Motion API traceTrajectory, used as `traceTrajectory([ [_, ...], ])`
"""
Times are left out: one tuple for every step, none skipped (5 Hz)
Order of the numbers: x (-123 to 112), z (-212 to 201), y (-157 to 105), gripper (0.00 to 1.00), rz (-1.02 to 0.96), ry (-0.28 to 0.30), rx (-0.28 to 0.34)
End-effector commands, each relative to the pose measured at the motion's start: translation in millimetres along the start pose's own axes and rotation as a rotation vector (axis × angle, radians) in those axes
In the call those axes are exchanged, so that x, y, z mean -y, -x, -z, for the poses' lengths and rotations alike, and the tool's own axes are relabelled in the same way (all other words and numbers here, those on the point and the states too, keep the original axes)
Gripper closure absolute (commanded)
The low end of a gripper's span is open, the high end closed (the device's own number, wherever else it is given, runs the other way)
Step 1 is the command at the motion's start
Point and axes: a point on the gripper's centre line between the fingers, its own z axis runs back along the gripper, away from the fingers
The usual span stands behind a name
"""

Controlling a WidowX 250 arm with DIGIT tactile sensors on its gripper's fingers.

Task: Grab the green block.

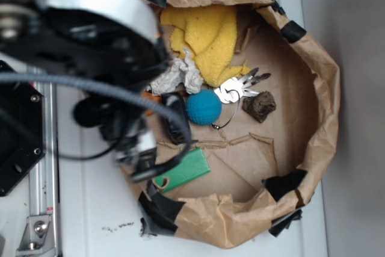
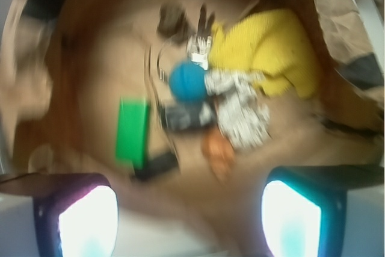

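The green block (image 1: 185, 170) is a flat bright-green slab lying on the floor of the brown paper bag (image 1: 319, 76), near its front left wall. In the wrist view the green block (image 2: 133, 132) lies ahead and to the left, with a black piece (image 2: 156, 164) at its near end. My gripper (image 2: 189, 221) is open and empty, its two fingers wide apart. It hangs above the bag's near rim, short of the block. In the exterior view the arm (image 1: 90, 28) hides the jaws. The wrist view is blurred.
A teal ball (image 1: 203, 107) sits mid-bag beside keys (image 1: 237, 88) and a dark brown lump (image 1: 260, 105). A yellow cloth (image 1: 204, 40) and a white crumpled rag (image 1: 180, 76) lie at the back. An orange item (image 2: 218, 151) and a dark object (image 2: 186, 115) lie near the ball.
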Motion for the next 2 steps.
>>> traceTrajectory([
  [19.0, 31.8, -38.2, 0.00, -0.178, 0.045, -0.071],
  [28.2, 70.3, -24.3, 0.00, -0.161, 0.037, -0.160],
])
